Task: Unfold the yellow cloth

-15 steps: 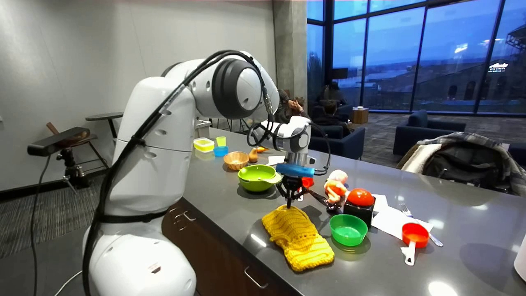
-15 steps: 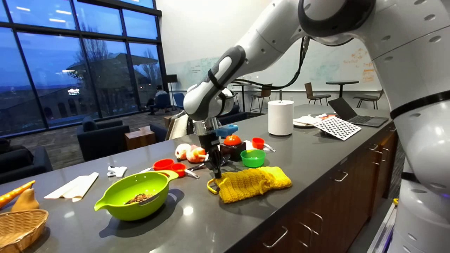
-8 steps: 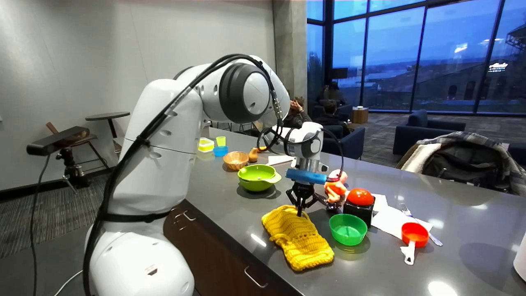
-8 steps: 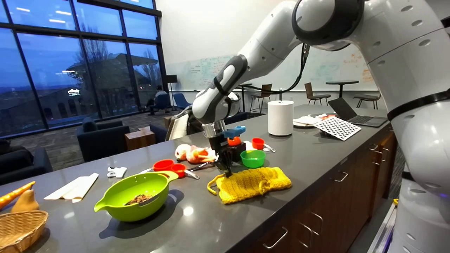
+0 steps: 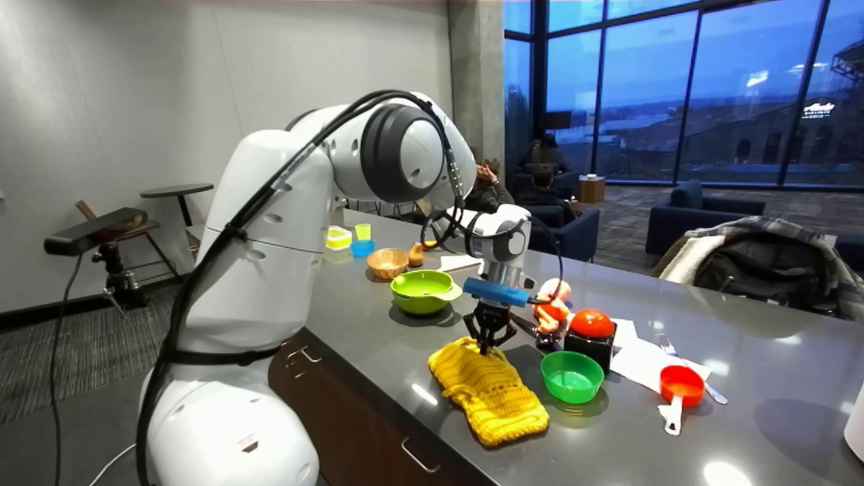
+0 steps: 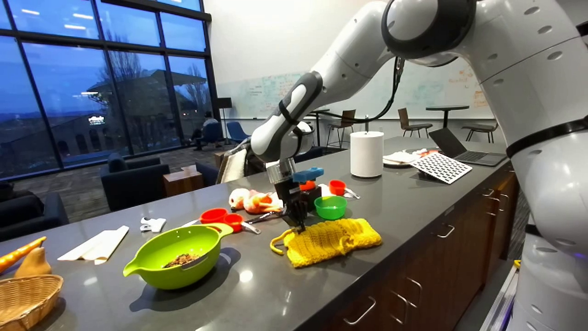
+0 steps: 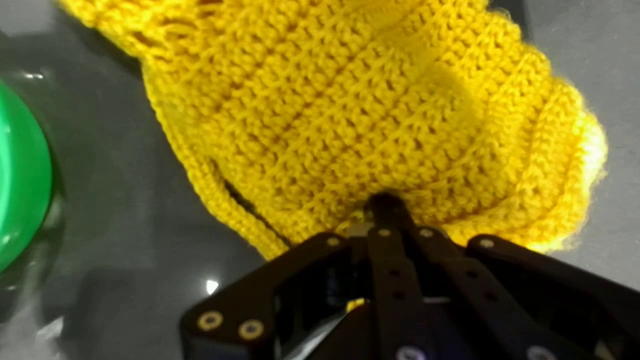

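The yellow knitted cloth [image 5: 489,395] lies on the grey counter as a long folded piece in both exterior views [image 6: 330,242]. A loop of its yarn edge sticks out at the end near the gripper. My gripper [image 5: 483,349] points down at that end, its tips touching or just over the cloth; it also shows in an exterior view [image 6: 301,228]. In the wrist view the cloth [image 7: 320,115] fills the upper middle, and the gripper [image 7: 385,202] comes in from below, its fingers together. No cloth is seen pinched between them; the very tips are dark and blurred.
A green cup [image 5: 572,378] stands close beside the cloth. A black box with a red dome [image 5: 592,337], a pink doll [image 5: 551,310] and a lime bowl [image 5: 422,293] are around the gripper. Red measuring cups [image 6: 214,215] lie behind. The counter's front edge runs near the cloth.
My gripper moved along the cloth's end toward the green cup, then tilted and came slightly back. The cloth shifted only very slightly. The fingers stay together.
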Controlling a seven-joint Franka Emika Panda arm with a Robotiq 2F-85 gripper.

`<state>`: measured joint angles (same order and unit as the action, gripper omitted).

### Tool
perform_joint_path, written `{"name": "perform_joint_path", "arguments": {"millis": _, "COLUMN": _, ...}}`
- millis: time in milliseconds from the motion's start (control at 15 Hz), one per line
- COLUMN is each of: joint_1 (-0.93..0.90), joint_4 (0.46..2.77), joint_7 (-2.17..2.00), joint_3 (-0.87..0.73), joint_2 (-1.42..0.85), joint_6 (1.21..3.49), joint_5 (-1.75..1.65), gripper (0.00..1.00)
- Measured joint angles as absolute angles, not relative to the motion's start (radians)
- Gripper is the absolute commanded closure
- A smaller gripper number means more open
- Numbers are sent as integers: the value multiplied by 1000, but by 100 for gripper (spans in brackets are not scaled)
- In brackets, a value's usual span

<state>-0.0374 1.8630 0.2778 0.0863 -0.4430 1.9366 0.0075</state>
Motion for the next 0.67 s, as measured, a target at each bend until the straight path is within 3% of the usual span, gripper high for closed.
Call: {"name": "perform_joint_path", "arguments": {"millis": 667, "joint_1": -50, "joint_4": 1871, "joint_7": 275, "joint_3": 124, "joint_2": -440, "joint_6": 1909, "joint_5": 40, "gripper": 100}}
